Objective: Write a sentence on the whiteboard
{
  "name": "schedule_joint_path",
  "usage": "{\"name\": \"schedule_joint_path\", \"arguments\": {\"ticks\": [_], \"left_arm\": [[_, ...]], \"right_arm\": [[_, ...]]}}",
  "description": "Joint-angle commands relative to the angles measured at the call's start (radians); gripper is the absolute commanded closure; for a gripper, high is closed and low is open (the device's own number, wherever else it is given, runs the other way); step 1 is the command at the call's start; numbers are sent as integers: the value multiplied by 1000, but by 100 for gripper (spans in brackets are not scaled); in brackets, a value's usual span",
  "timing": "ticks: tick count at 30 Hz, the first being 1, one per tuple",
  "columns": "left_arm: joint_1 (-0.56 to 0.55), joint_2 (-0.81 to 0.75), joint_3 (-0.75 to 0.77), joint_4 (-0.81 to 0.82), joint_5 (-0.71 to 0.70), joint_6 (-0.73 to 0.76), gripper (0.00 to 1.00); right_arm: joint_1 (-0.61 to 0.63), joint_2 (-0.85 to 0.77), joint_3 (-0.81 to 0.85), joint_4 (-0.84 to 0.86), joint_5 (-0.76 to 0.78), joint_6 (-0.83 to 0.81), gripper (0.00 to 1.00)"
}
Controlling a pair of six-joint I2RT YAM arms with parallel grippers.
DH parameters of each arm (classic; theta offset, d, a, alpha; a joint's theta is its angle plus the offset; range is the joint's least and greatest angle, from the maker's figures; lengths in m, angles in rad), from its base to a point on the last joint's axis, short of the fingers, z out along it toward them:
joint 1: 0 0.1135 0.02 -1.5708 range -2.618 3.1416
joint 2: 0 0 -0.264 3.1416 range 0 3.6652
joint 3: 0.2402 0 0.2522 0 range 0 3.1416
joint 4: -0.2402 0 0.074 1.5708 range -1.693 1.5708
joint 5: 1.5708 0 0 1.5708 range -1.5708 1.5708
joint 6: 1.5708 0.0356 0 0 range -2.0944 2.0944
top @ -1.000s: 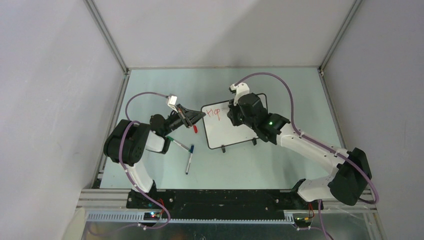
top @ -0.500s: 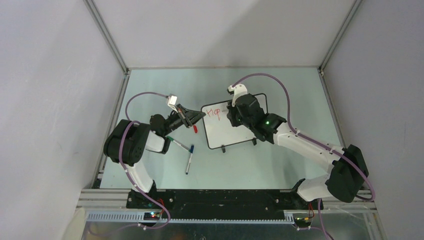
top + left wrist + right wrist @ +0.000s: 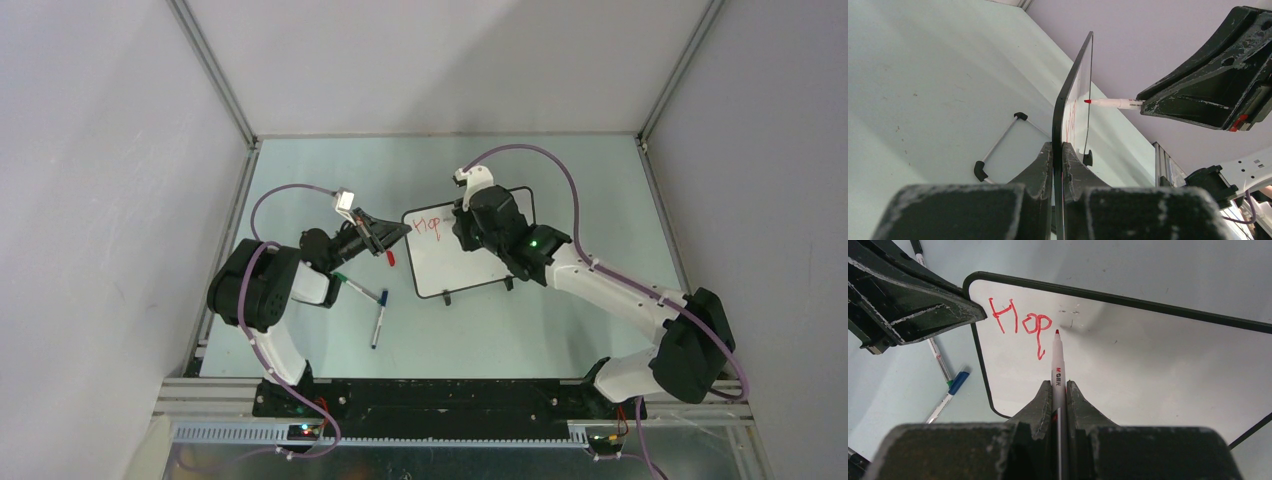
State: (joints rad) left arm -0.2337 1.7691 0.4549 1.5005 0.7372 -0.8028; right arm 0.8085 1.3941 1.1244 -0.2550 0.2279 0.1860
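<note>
The whiteboard [image 3: 460,262] stands tilted on its black feet in mid-table; it also shows in the right wrist view [image 3: 1148,370] and edge-on in the left wrist view [image 3: 1072,95]. The sentence [image 3: 1020,322] reads only "Hop" in red at the board's top left corner, also seen from above [image 3: 429,224]. My left gripper [image 3: 1058,150] is shut on the board's left edge. My right gripper [image 3: 1059,386] is shut on a red marker [image 3: 1057,365], whose tip is at the board just right of the "p".
A green-capped pen [image 3: 357,287] and a blue-capped pen [image 3: 379,318] lie on the table left of the board, near the left arm. A red cap [image 3: 390,257] lies by the left gripper. Grey walls enclose the table.
The right gripper with the marker has shifted slightly left along the board. The left arm and the board have not moved.
</note>
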Motion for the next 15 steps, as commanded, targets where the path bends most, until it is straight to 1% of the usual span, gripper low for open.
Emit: {"name": "schedule_joint_path", "arguments": {"ticks": [1,15], "left_arm": [[-12,3,19,29,18,43,100],[-14,6,20,29,18,43,100]], "right_arm": [[4,10,48,39,19,-7,100],[-6,26,52,43,22,-7,100]]}}
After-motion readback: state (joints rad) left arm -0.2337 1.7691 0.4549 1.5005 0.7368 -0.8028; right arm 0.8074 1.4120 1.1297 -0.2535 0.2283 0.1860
